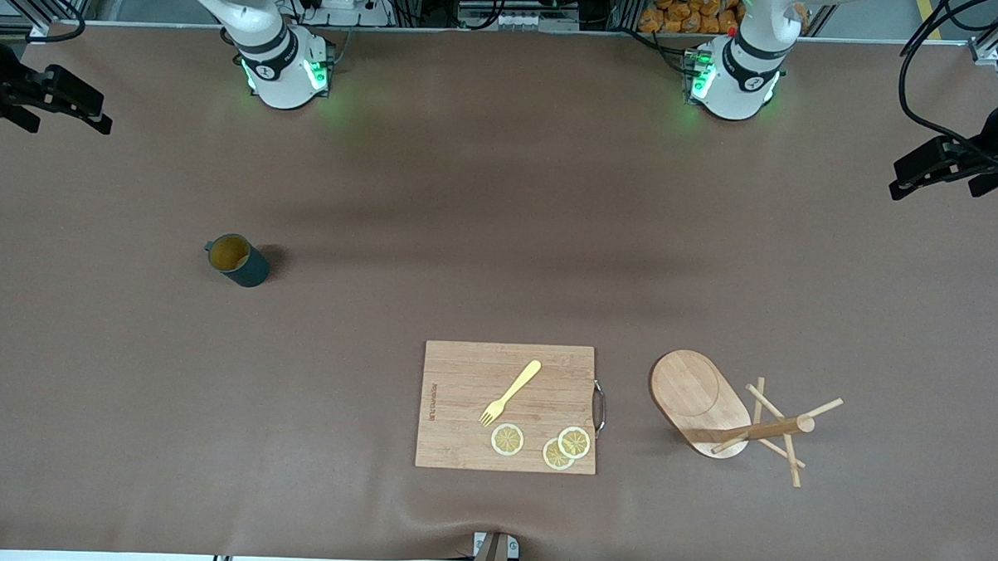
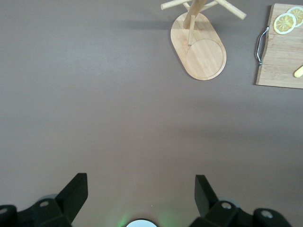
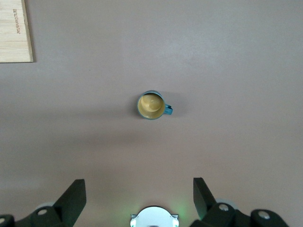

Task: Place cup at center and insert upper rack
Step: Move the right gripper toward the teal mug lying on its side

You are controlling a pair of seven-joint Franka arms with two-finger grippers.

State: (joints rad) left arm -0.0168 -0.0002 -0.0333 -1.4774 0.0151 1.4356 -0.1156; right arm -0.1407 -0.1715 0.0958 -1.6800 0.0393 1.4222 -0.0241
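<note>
The brown table (image 1: 502, 189) fills the front view. Low in the middle lies a wooden board (image 1: 461, 412) with a yellow fork (image 1: 511, 392) and three lemon slices (image 1: 507, 439) on it. Just beside the board, toward the left arm's end, stands the rack (image 1: 698, 399), a light wooden tree with an oval base, a round post and thin pegs. The cup (image 1: 237, 260) is small, dark green and yellowish inside, with a side handle; it stands upright at middle left of the front view, well apart from the board. The left gripper (image 1: 939, 167) hangs at the upper right edge, fingers spread wide, well apart from the rack. The right gripper (image 1: 65, 103) hangs at the upper left edge, fingers spread wide too, holding nothing, well apart from the cup. Both arms wait.
</note>
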